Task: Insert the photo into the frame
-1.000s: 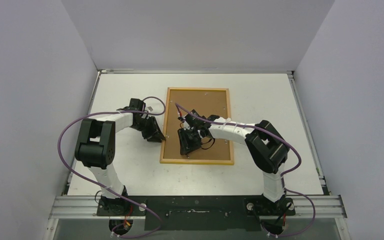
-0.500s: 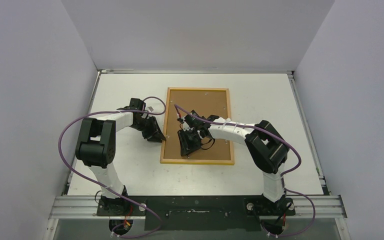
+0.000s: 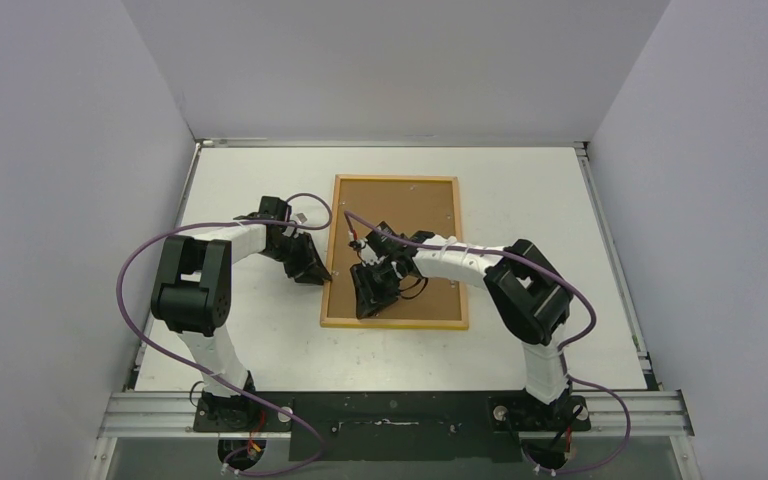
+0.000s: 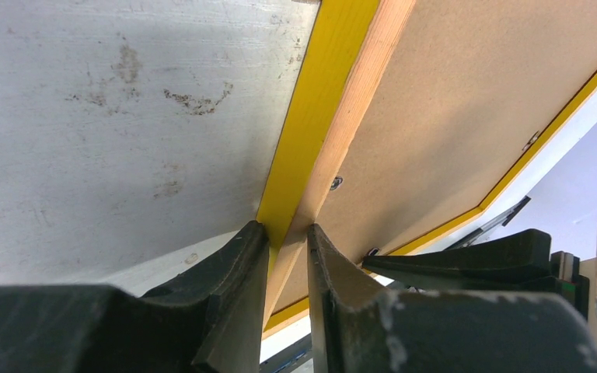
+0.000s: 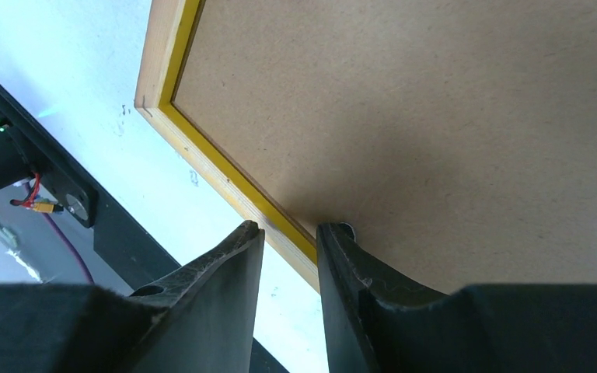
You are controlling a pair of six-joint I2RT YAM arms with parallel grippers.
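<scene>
The frame [image 4: 326, 116] is lying back-up in the middle of the table [image 3: 540, 220], its brown backing [image 3: 415, 205] showing. The left tool [image 4: 286, 229] is pinching its 9 o'clock rail. The right tool [image 5: 289, 227] is sitting narrow astride the 6 o'clock rail, and I cannot tell whether it is clamping.

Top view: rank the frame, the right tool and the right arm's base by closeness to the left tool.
1. The frame: its left rail is held in the left tool.
2. The right tool: just right, over the frame's near-left corner.
3. The right arm's base: far right, near edge.
</scene>
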